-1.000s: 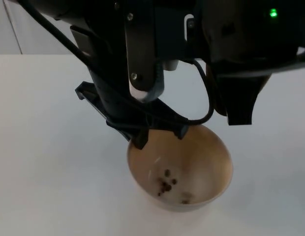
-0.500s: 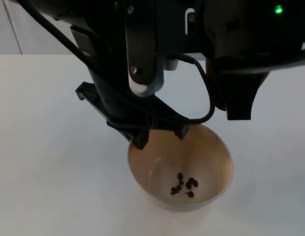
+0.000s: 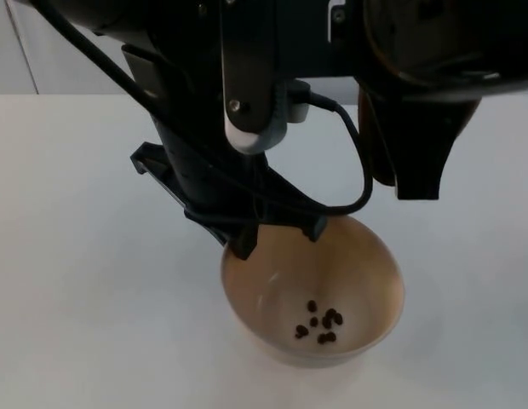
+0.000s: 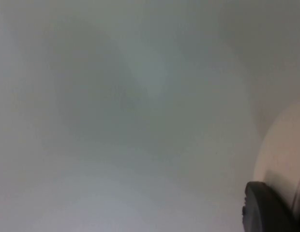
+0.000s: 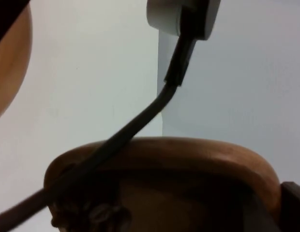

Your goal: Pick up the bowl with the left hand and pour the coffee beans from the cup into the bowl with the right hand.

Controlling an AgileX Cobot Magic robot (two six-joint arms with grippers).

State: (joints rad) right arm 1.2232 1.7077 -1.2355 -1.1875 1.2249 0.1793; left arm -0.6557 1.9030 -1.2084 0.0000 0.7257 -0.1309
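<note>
A tan bowl [image 3: 349, 264] hangs just above the white table [image 3: 77, 256], with my left gripper [image 3: 277, 236] shut on its far rim. Several dark coffee beans [image 3: 319, 324] lie in its bottom. In the left wrist view the bowl's pale wall [image 4: 280, 159] sits against a black fingertip [image 4: 266, 208]. My right gripper [image 3: 413, 166] hovers above and behind the bowl's right side. The right wrist view has it shut on a wooden cup [image 5: 188, 159], tipped over, with some beans [image 5: 87, 210] at its mouth. The bowl's edge [image 5: 9, 63] lies beyond the cup.
Both black arms crowd the space above the bowl's far side. Bare white table [image 3: 468, 281] surrounds the bowl on the left, right and front. The grey partition wall [image 3: 43, 60] closes the back.
More beans have dropped into the bowl and gathered right of its centre. The right arm has shifted slightly upward. The left arm and the bowl have stayed put.
</note>
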